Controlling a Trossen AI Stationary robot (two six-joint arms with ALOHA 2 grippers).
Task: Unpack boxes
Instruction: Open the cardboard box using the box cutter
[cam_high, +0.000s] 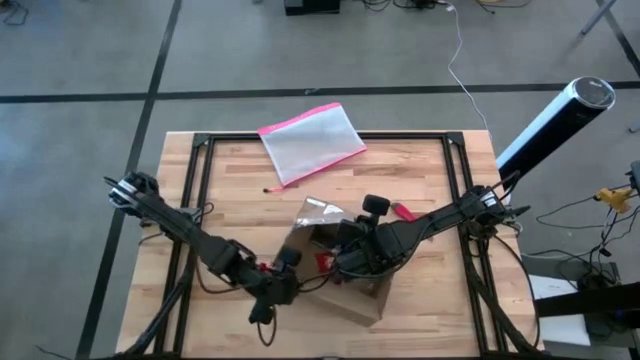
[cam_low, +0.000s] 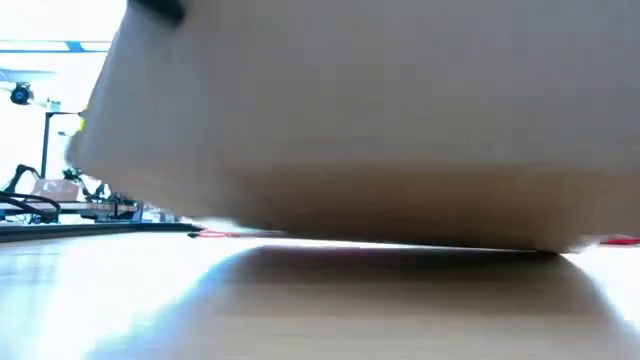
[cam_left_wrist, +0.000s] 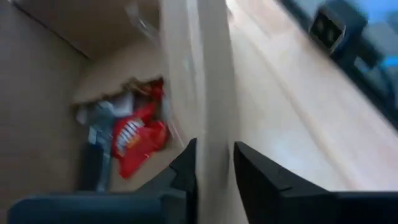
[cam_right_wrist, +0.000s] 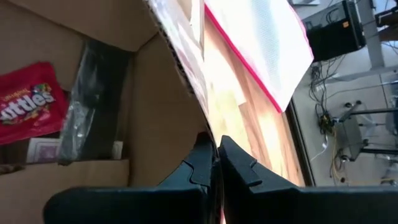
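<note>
a light wooden worktop (cam_high: 420, 190) with a black frame. a brown cardboard box (cam_high: 345, 295) sits open near its front edge. a pink-edged translucent pouch (cam_high: 312, 143) lies at the back edge, partly overhanging. a small red object (cam_high: 402, 211) lies beside the box.

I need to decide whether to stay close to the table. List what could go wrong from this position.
1. Both grippers pinch box walls: the left gripper on one flap edge and the right gripper on another, so pulling apart could tear the cardboard box.
2. The box looks tilted, with one bottom edge off the table; a slip could drop it.
3. The red candy bag and dark packet lie loose inside and could spill out.
</note>
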